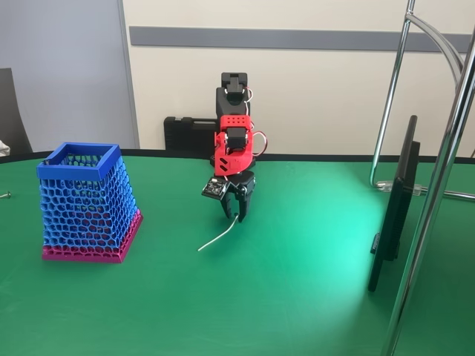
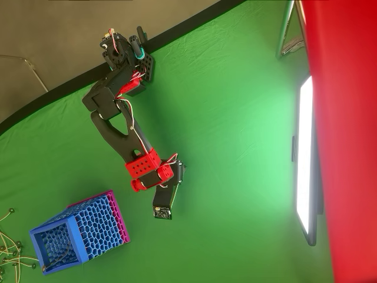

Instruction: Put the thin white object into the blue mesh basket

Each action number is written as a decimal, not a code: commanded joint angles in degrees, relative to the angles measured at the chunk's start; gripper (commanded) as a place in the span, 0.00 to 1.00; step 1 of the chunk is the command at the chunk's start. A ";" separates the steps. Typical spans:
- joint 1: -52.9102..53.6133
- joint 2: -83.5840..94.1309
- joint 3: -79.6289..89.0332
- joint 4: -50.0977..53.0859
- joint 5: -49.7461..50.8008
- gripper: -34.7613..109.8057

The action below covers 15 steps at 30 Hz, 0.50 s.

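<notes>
Between gripper [image 1: 236,210] fingers, thin white object [image 1: 220,234]

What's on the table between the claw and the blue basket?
Bare green cloth in the fixed view. The white strip lies at the claw, its far end pointing toward the basket.

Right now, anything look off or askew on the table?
Nothing damaged or spilled. The thin white object lies slanted on the green table. The blue mesh basket stands upright. Loose bits lie at the overhead view's left edge.
</notes>
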 commanded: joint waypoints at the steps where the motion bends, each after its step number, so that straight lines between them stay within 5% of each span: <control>1: -0.26 0.26 -1.85 0.70 -0.09 0.36; 15: -0.09 -1.58 -3.69 2.20 -0.70 0.25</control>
